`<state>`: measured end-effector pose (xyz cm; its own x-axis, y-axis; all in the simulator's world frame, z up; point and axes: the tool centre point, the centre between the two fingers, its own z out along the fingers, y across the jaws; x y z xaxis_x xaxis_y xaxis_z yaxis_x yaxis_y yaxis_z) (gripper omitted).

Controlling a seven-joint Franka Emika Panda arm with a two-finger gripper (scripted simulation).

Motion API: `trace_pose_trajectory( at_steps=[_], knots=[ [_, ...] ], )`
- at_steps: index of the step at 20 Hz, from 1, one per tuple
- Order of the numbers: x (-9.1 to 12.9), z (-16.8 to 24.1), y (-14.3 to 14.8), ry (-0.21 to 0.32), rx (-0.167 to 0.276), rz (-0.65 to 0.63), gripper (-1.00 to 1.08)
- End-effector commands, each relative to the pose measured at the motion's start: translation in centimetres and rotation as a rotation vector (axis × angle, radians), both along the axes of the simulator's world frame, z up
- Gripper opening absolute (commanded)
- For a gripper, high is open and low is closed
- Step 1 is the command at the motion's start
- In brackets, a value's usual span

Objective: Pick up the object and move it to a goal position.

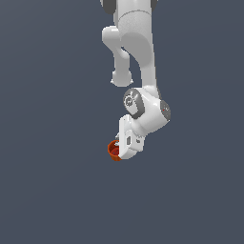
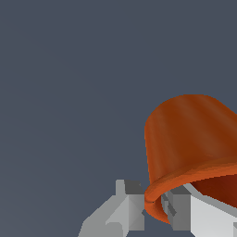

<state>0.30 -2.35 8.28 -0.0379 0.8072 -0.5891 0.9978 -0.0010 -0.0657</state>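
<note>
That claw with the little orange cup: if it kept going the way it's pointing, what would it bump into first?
Nothing that shows. The claw grips the cup by its rim, and past it both views show only plain grey; how far off that grey is cannot be judged.

Plain, featureless slate-grey backdrop

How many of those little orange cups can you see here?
1. The single orange cup sits at the gripper, its rim pinched between the fingers in the wrist view. The arm's body could hide another behind it.
</note>
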Motion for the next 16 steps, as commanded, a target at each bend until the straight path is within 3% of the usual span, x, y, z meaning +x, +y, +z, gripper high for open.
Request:
trace_pose_trajectory(
  at_steps=[1,16],
  knots=[
    [-0.5,1.0,1.2,-0.003,0.000,0.002,-1.00],
    [-6.7,11.1,14.2,-0.001,-0.001,0.005,-1.00]
  ],
)
